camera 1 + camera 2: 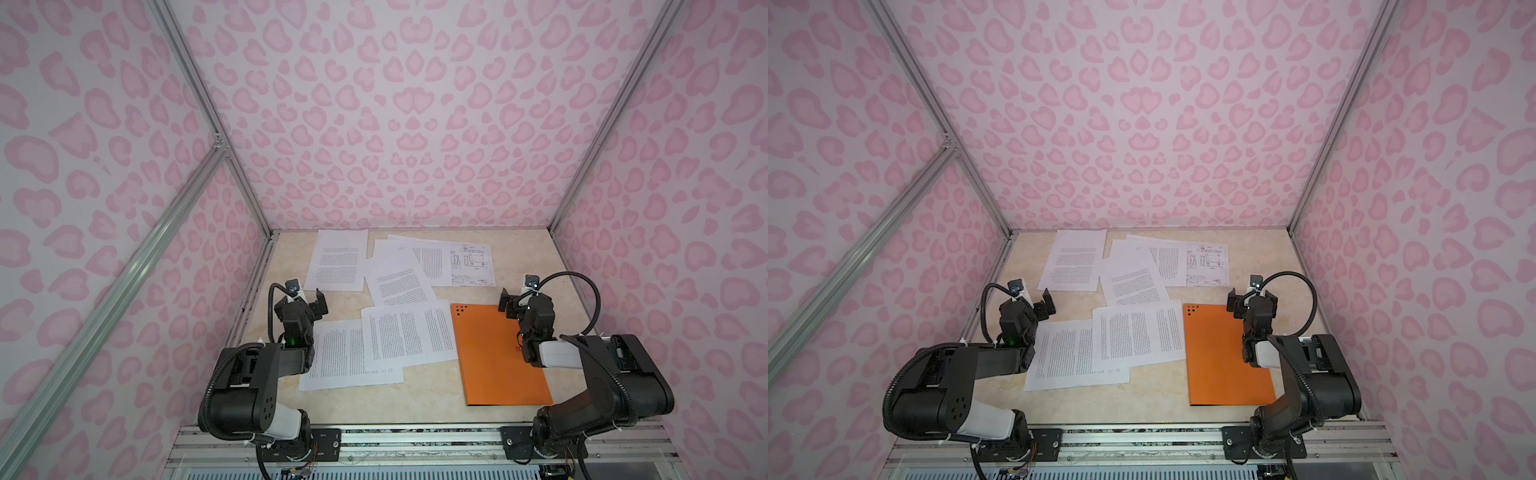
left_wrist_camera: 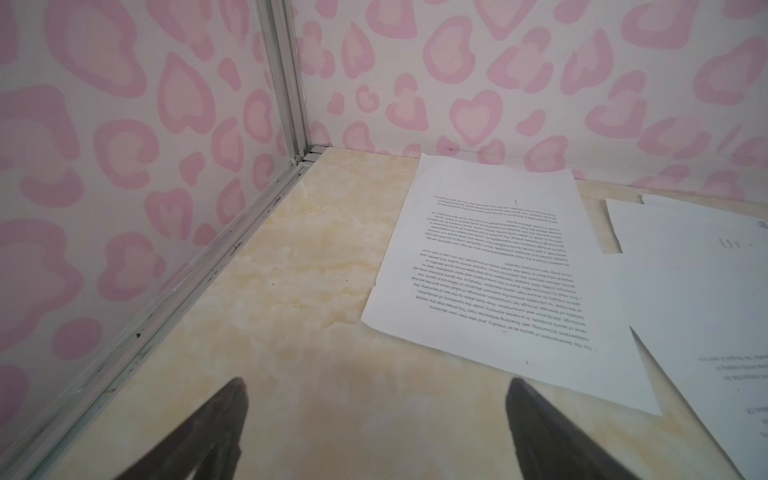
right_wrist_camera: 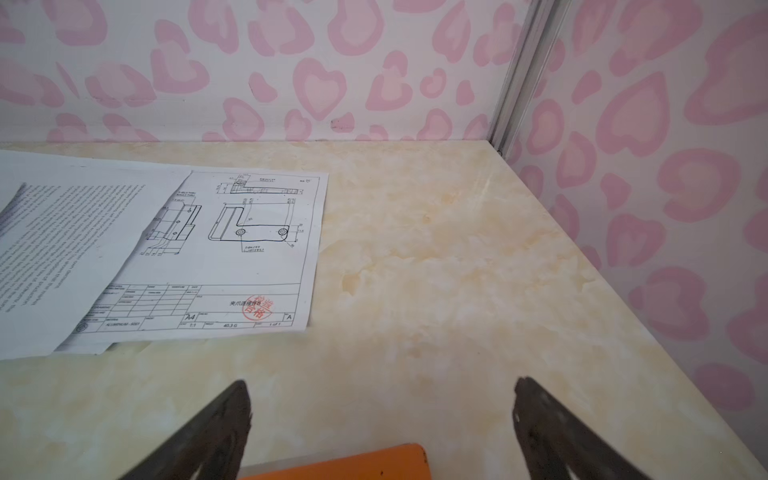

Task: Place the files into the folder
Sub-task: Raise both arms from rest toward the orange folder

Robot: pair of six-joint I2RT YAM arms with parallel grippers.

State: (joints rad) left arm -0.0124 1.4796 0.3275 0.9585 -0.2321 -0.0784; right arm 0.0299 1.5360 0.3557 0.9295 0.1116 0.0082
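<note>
Nothing is in yet. The folder (image 1: 498,357) lies flat and closed, orange side up, on the near-right of the bench (image 1: 419,395), partly under my right arm. The files (image 1: 399,332) are loose white sheets spread over the left and middle, near and far. Some overlap. The drawing sheet (image 1: 471,264) is farthest right, with a text sheet over its left part.

Left tool (image 1: 312,300): jaws spread wide, holding nothing, over bare bench just beside the far-left text sheet (image 1: 338,259). Right tool (image 1: 513,301): also spread wide and empty, above the folder's far end. In the right wrist view the orange corner shows low between the jaws.

I judge the step in hand is opening the folder, since no sheet goes in while it's shut. I can't tell which long edge is the spine, so I check that before I commit. The cover is thin and flat on the bench, so I come in low at a free corner, get one jaw under and swing the cover over slowly. The nearest sheet butts against the folder's left edge, and I can't tell if they overlap. If the cover opens that way it lands on that sheet, so I slide the sheet clear with the left tool first.
</note>
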